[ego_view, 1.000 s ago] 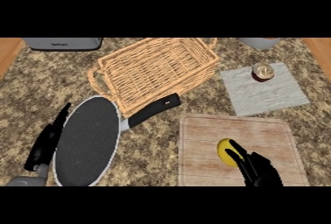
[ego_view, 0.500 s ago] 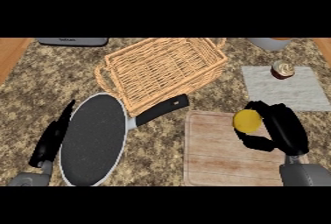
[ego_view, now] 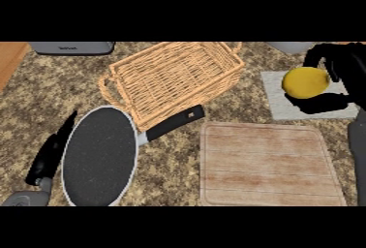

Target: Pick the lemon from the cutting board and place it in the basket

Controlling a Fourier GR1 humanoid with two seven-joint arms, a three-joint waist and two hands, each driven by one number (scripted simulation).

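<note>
The yellow lemon (ego_view: 306,82) is held in the air at the right, above the grey cloth (ego_view: 286,104), with my right hand (ego_view: 337,68) curled round it from the right. The wicker basket (ego_view: 172,80) lies at the upper middle, to the left of the lemon and apart from it, with nothing inside. The wooden cutting board (ego_view: 266,164) at the lower right has nothing on it. My left hand (ego_view: 50,157) rests at the lower left edge, fingers straight, beside the pan.
A dark frying pan (ego_view: 100,155) lies at the lower left, its black handle (ego_view: 175,122) pointing up right toward the basket. A grey appliance (ego_view: 71,47) stands at the top left. A pale container (ego_view: 289,46) shows at the top right.
My right hand took hold of the lemon on the cutting board and has lifted it up and away over the grey cloth. The left hand has not moved.
</note>
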